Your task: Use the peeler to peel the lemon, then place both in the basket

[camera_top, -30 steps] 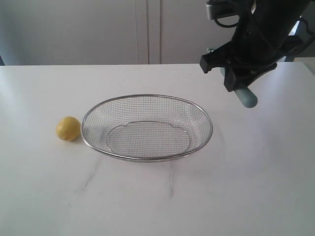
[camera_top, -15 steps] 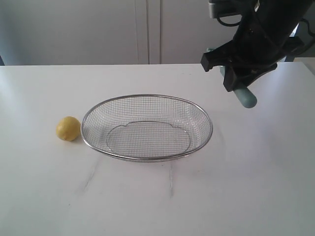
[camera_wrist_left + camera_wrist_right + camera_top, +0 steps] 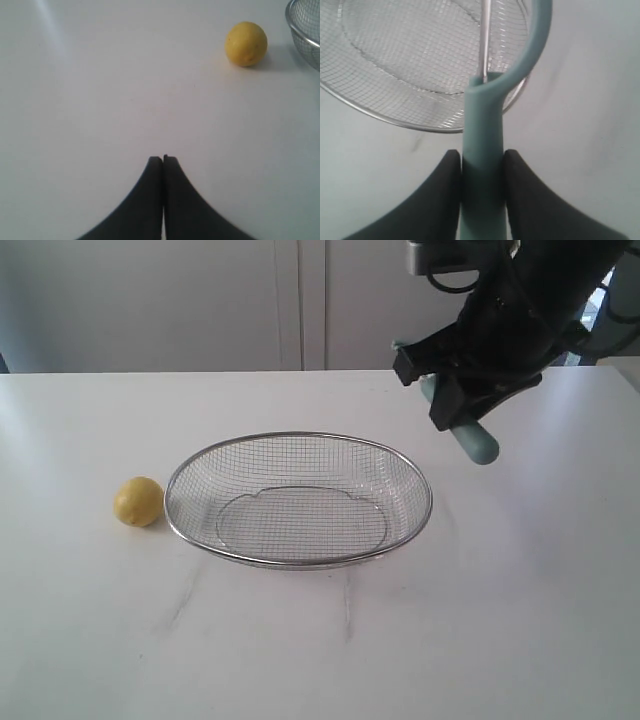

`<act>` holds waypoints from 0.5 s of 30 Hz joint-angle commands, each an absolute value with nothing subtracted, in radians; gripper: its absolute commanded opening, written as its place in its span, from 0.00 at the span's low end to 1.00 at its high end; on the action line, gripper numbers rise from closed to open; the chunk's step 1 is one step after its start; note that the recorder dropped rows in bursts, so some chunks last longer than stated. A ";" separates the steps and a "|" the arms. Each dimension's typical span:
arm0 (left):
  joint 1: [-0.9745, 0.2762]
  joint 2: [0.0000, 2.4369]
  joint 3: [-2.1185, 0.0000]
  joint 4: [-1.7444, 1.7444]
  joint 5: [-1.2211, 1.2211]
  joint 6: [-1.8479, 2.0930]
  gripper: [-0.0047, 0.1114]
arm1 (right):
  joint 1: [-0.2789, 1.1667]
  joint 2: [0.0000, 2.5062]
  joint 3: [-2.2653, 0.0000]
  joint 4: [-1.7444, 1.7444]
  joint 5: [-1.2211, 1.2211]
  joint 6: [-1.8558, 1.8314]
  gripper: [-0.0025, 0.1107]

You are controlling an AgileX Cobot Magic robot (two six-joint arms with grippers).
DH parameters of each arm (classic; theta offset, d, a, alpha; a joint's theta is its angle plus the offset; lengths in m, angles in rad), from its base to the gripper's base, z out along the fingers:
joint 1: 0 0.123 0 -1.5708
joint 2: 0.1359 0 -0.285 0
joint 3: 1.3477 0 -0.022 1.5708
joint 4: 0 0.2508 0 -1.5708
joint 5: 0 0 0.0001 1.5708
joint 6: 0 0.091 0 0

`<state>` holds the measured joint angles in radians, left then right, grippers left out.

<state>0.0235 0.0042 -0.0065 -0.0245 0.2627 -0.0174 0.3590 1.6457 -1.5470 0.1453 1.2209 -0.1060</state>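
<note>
The lemon (image 3: 138, 502) is sitting on the white worktop (image 3: 500, 620), just beside the left end of the wire mesh basket (image 3: 300, 435). In the left wrist view a narrow strip of worktop is showing between the lemon (image 3: 245, 43) and the basket's rim (image 3: 300, 35), so the two are lying apart.

The peeler (image 3: 473, 443) is hanging in the air above the worktop, off the basket's far right side, with the rounded end of its teal handle pointing down and to the right. The right fingers (image 3: 440, 200) are clamping that handle (image 3: 482, 150) from both sides and pressing against it. The curved head and metal blade are reaching out over the basket's mesh (image 3: 410, 55).

The left fingers (image 3: 145, 200) are pressing together, tip against tip, with nothing between them. They are hovering over bare worktop, well apart from the lemon.

The basket is standing upright in the middle of the worktop.
</note>
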 commanded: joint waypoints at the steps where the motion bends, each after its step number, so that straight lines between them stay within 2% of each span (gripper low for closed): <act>1: 0.027 0.000 0.000 -0.029 0.181 -0.024 0.04 | 0.349 1.635 -1.546 0.233 1.221 -0.173 0.02; 15: 0.027 0.000 0.000 -0.029 0.140 -0.022 0.04 | 0.299 1.635 -1.546 0.236 1.221 -0.173 0.02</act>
